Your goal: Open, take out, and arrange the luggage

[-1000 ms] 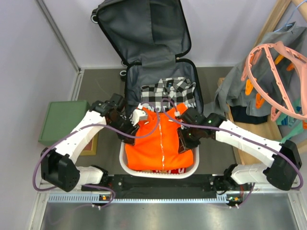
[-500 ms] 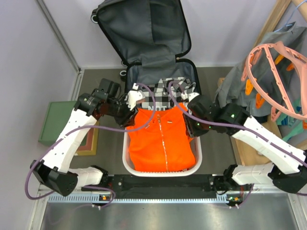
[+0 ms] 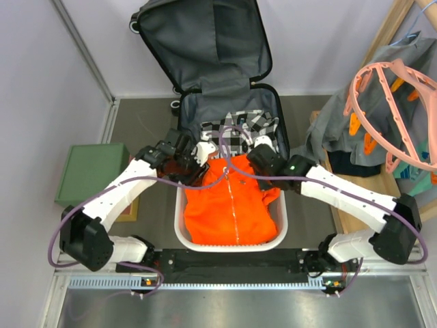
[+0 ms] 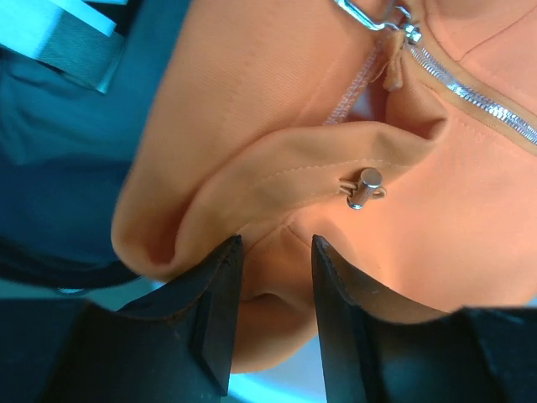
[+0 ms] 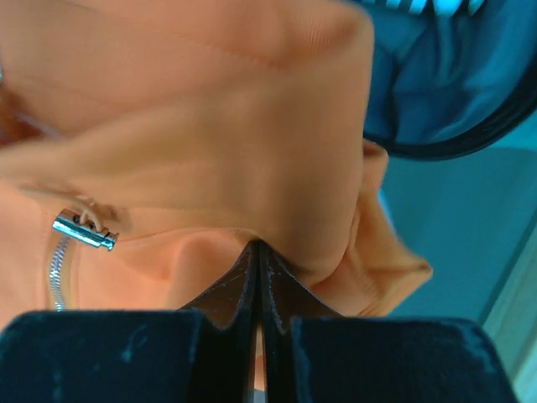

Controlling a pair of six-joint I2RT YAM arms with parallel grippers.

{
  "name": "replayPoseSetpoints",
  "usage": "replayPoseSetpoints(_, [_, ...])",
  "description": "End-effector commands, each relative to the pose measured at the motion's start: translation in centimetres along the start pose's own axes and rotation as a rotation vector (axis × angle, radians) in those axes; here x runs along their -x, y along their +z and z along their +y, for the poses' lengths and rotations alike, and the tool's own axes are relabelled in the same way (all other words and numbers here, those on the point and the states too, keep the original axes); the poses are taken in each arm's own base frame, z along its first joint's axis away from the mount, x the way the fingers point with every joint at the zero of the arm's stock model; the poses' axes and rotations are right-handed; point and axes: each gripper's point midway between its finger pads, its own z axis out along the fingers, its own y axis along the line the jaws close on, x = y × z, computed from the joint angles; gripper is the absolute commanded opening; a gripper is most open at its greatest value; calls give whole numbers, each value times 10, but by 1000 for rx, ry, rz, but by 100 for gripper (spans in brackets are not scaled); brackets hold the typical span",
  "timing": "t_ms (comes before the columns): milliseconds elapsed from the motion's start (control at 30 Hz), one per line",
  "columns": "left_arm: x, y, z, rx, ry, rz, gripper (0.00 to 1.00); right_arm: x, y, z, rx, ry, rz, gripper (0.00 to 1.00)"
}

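Note:
The luggage [image 3: 205,41] stands open at the back, its lid tilted up and its dark grey lining showing. A black-and-white checked garment [image 3: 235,130] lies in its lower half. An orange zip jacket [image 3: 229,205] lies in the white basket [image 3: 181,232] in front of it. My left gripper [image 3: 199,158] is at the jacket's top left; in the left wrist view its jaws [image 4: 275,243] stand apart with a fold of the jacket [image 4: 277,109] between them. My right gripper [image 3: 261,158] is at the top right, shut [image 5: 258,246] on the jacket [image 5: 210,126].
A green-topped box [image 3: 92,171] sits left of the basket. A pile of grey clothes [image 3: 341,130] and a pink hanger [image 3: 389,102] lie on a wooden stand [image 3: 362,198] at the right. White walls close in behind the luggage.
Both arms rose toward the suitcase with the jacket's top edge, then came back down and inward. The jacket now lies lower and more bunched in the basket.

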Motion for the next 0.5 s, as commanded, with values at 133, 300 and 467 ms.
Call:
replayPoseSetpoints(133, [-41,31,13,76,42,74,45,-80,52,-5,-47,91,125,0])
replayPoseSetpoints(300, [-57,43,25,114,60,144,45,-105,72,-4,-82,81,211,0])
replayPoseSetpoints(467, [-76,49,49,222,86,247,44,-99,78,-4,-107,69,204,0])
